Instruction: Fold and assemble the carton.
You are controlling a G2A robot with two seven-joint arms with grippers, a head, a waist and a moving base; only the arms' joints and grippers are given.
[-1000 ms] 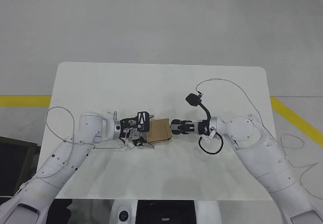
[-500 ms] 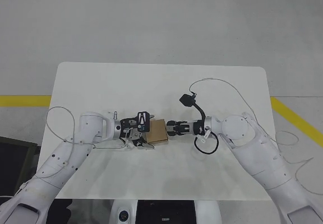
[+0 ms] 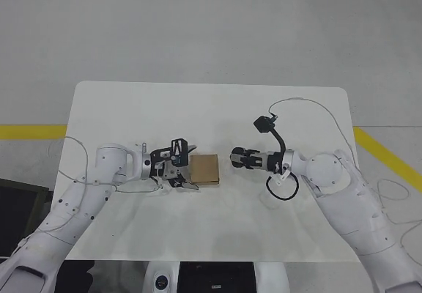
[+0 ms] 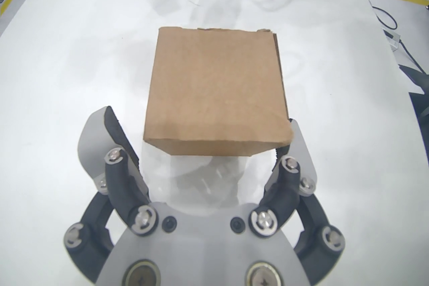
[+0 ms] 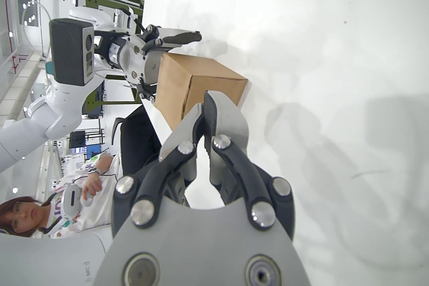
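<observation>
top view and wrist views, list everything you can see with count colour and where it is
carton: 1, brown, box-shaped, mid table between the two grippers
table: 1, white, under the carton
floor line: 2 stretches, yellow, on the grey floor off either side of the table
left gripper: 1, grey and black, open, fingers either side of one end of the carton
right gripper: 1, grey and black, shut on nothing, a gap away from the carton's opposite end
</observation>
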